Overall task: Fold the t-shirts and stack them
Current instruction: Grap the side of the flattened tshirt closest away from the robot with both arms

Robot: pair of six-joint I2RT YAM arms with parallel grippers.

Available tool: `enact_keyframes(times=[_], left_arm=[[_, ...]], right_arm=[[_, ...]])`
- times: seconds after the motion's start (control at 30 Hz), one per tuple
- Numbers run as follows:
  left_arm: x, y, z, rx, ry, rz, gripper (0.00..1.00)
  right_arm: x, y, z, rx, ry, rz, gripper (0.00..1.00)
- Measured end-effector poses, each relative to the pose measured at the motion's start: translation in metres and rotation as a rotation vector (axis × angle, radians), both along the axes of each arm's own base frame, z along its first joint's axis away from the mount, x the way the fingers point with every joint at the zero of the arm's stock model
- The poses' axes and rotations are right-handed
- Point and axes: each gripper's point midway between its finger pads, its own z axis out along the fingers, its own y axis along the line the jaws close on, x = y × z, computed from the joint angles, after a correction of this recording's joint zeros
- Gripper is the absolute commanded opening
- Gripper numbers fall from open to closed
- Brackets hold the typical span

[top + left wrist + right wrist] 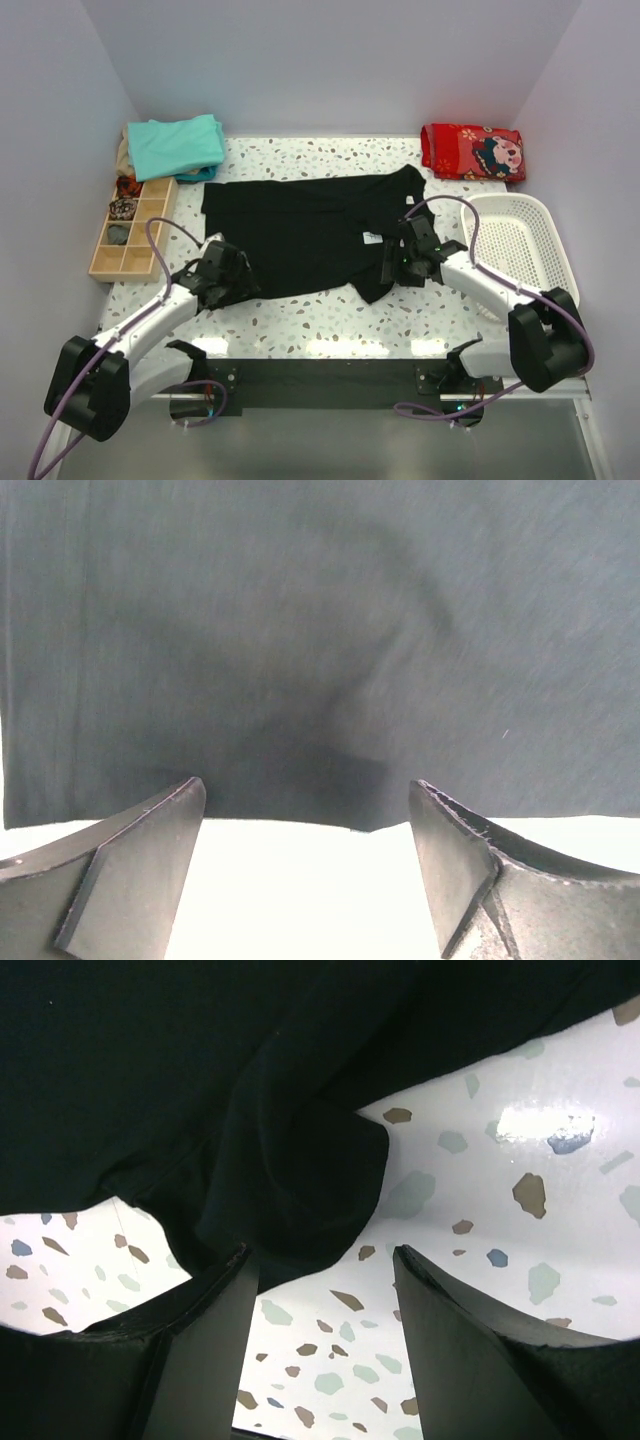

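Observation:
A large black t-shirt (300, 230) lies spread flat across the middle of the table, with a small white patch (371, 237) near its right side. Folded teal t-shirts (175, 145) are piled at the back left. My left gripper (237, 282) is at the shirt's near left edge. In the left wrist view it (307, 792) is open, and the dark hem (300, 680) runs just ahead of the fingertips. My right gripper (396, 262) is by the shirt's right sleeve. In the right wrist view it (322, 1260) is open over the speckled table, with a lobe of black cloth (290, 1180) just ahead of its left finger.
A white mesh basket (515, 245) stands at the right, close to my right arm. A folded red patterned cloth (470, 150) lies at the back right. A wooden compartment tray (130, 225) with small items sits along the left wall.

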Motion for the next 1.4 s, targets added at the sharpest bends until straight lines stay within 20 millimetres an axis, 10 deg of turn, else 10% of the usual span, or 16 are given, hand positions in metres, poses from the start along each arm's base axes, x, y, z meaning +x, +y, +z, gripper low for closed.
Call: enact_keyframes(times=[0.37,0.7,1.4], left_arm=[[-0.013,0.023,0.028,0.078,0.089,0.203,0.92],[-0.026,0.043,0.011,0.187,0.174,0.305,0.98],[-0.026,0.047,-0.014,0.194,0.168,0.326,0.01]], right_arm=[[0.021,0.008,0.013,-0.014,-0.056,0.078,0.61],[0.022,0.005,0.012,-0.038,-0.064,0.107,0.61],[0.027,-0.012,0.021,-0.049,-0.088,0.046,0.61]])
